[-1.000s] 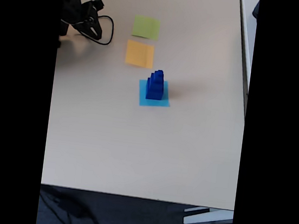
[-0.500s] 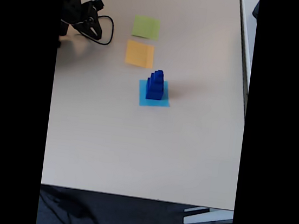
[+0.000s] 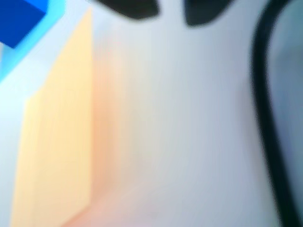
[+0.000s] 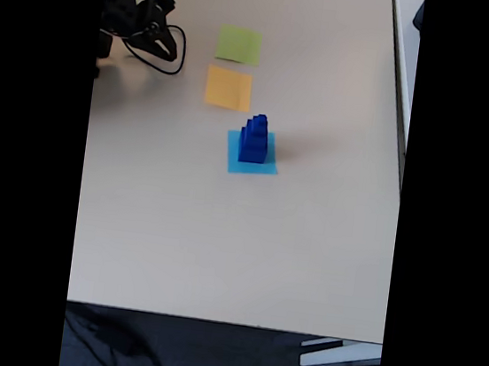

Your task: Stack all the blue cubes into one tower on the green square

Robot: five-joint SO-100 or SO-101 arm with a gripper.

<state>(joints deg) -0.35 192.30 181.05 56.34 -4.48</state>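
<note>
In the fixed view the pale beige table (image 4: 218, 251) runs from its near edge at six o'clock up past the top of the picture; its right edge stands at three o'clock with a dark gap beside it, and the left side is cut off by the black border; the whole lower half of the surface lies bare, so the open room is widest toward six o'clock; my black arm sits at about ten o'clock in the far left corner, with a black looping cable (image 4: 175, 54) curling on the surface just beside it; my jaws (image 4: 161, 46) point between four and five o'clock, near the flat light yellow-green paper square (image 4: 239, 45) but apart from it; they are too small and dark there for me to tell how far apart they stand, and they grip nothing that I can see; in the wrist view two dark blurred shapes at twelve o'clock are the tips of my jaws (image 3: 171, 10), with a gap of pale surface between them and nothing in it; the picture is heavily smeared.

The solid dark blue cubes (image 4: 254, 140) stand stacked in one stepped tower near the middle of the table, on the flat light blue paper square (image 4: 265, 167), well apart from the green one; between those two squares lies the flat orange paper square (image 4: 228, 88), touching neither; in the wrist view the orange square (image 3: 57, 142) fills the left side, and a corner of a blue cube (image 3: 21, 16) shows at eleven o'clock on the light blue paper (image 3: 54, 19).
</note>
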